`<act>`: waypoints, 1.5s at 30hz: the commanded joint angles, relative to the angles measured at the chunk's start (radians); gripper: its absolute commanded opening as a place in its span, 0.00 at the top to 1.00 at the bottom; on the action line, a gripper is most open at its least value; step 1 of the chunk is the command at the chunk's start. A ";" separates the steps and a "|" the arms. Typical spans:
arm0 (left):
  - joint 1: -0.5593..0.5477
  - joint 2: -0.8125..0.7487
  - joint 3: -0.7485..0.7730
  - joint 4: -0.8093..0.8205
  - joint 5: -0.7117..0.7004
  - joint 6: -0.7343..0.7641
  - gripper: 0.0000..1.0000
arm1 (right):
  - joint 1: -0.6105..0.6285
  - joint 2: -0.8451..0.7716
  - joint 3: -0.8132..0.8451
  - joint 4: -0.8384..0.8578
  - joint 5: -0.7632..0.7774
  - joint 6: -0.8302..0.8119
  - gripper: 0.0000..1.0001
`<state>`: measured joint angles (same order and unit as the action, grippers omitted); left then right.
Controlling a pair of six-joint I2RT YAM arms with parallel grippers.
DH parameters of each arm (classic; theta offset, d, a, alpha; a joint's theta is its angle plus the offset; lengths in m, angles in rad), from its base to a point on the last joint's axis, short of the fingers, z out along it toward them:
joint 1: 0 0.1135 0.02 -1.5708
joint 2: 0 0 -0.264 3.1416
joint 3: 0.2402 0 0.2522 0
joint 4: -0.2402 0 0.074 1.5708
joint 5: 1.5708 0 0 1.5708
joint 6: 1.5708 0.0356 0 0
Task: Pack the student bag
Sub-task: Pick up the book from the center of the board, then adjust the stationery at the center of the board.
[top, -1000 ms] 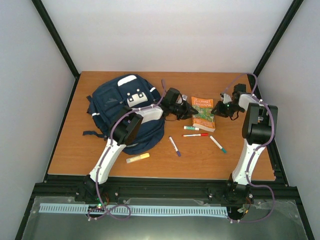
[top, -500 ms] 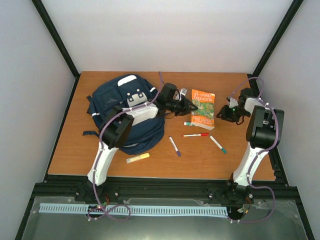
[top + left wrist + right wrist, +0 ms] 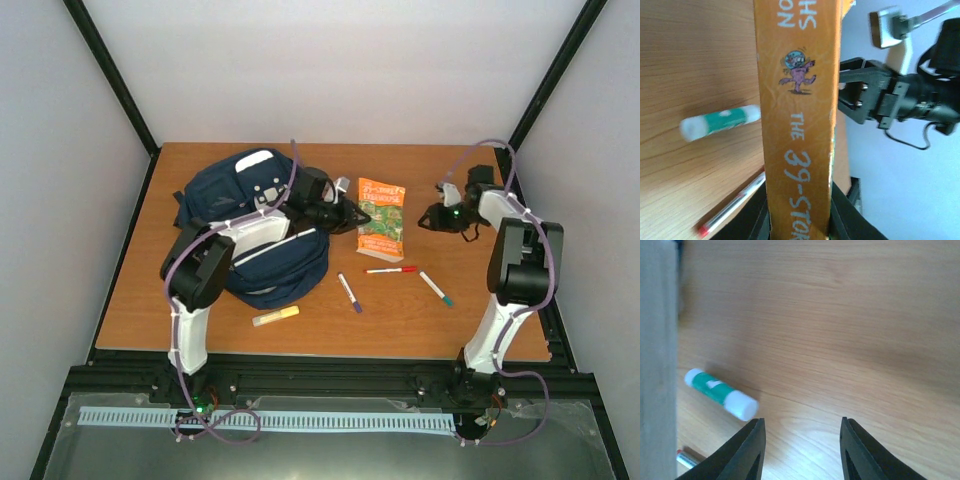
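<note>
The student bag, a navy backpack with white patches, lies at the table's left. My left gripper reaches out over the bag's right side and is shut on the spine of an orange book. In the left wrist view the spine stands between the dark fingers of that gripper. My right gripper hovers just right of the book, apart from it. Seen from the right wrist, this gripper is open over bare wood, with the book's page edge at the far left.
A green glue stick lies beside the book. A red pen, a purple marker, a teal marker and a yellow highlighter lie on the table in front.
My left gripper has carried the book leftward, nearer the bag. The right gripper's jaws have widened, and it now stands clear of the book.
</note>
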<state>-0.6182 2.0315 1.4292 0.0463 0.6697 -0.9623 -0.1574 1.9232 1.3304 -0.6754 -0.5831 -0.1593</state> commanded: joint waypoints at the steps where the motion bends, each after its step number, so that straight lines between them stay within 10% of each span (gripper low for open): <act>1: 0.023 -0.205 -0.009 -0.148 -0.108 0.176 0.99 | 0.127 0.010 0.055 -0.022 0.006 -0.142 0.57; 18: 0.032 -0.715 -0.225 -0.446 -0.477 0.368 0.99 | 0.316 0.215 0.233 -0.088 0.187 -0.342 0.45; 45: 0.032 -0.719 -0.268 -0.426 -0.459 0.356 0.99 | 0.371 0.111 0.085 -0.129 0.403 0.013 0.76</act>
<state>-0.5907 1.3396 1.1484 -0.4431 0.2050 -0.6228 0.2100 2.0571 1.4460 -0.7490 -0.2085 -0.2523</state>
